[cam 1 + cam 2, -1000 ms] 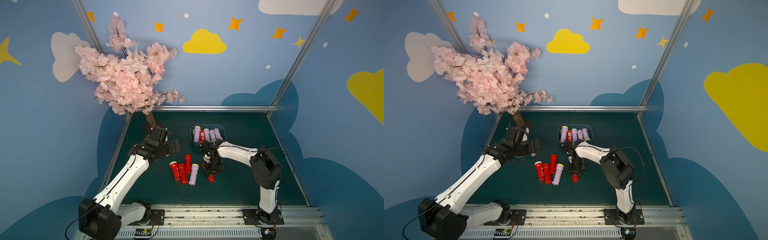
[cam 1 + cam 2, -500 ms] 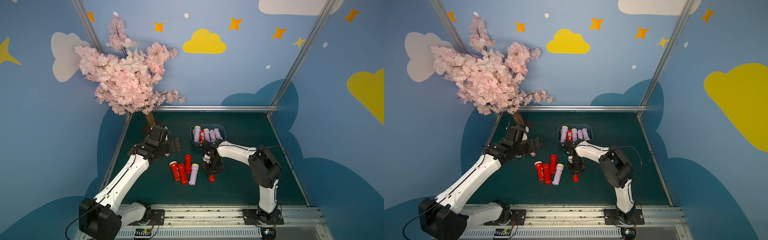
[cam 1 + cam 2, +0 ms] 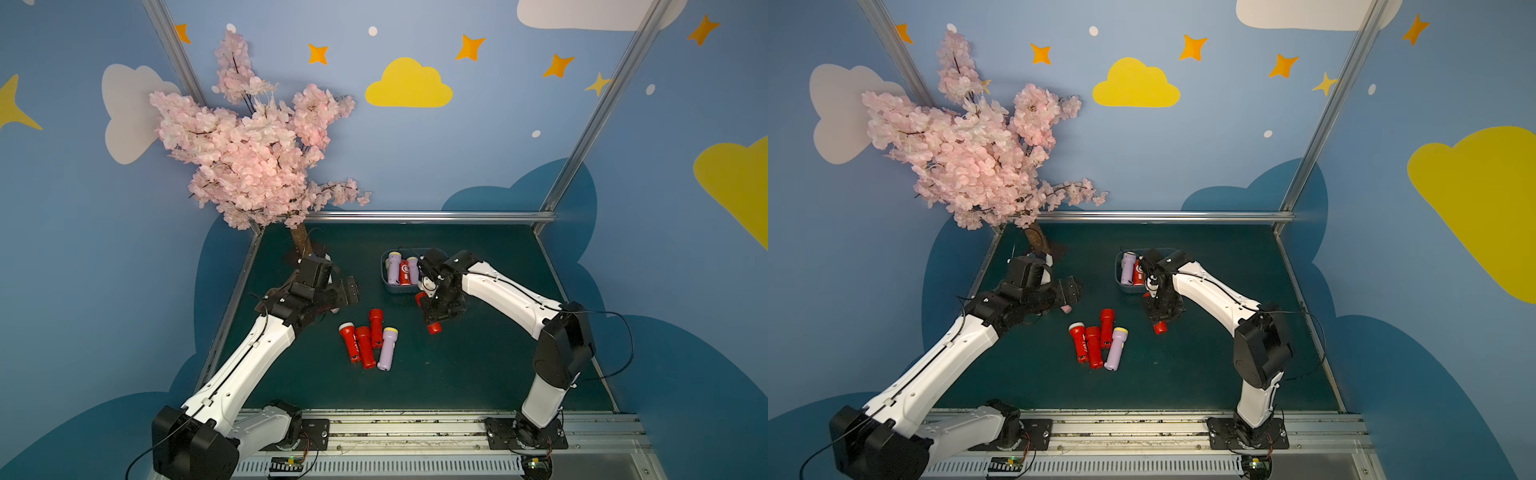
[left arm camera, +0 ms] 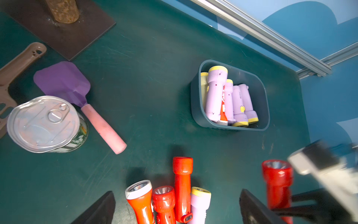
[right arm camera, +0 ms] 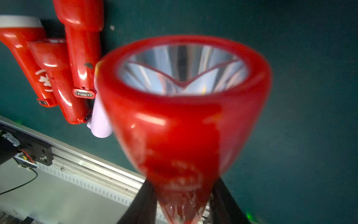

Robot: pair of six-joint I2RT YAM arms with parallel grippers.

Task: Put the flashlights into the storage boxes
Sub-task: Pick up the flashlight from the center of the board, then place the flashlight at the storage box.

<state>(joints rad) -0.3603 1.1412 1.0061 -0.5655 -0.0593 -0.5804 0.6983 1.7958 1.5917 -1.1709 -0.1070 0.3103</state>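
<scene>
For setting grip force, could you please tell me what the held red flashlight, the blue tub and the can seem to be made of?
The red flashlight: glossy hard plastic, from its sharp highlights. The slate-blue tub: probably matte moulded plastic, smooth, rounded corners. The can: metal, at least its dull silvery pull-ring lid.

Perhaps six flashlights (image 4: 215,97) lie in the storage box (image 4: 196,100); four more flashlights (image 3: 365,347) lie clustered on the table (image 3: 478,374) before it.

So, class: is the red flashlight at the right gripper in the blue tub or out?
Out: the right gripper is shut on the red flashlight, beside the blue tub, not inside.
</scene>
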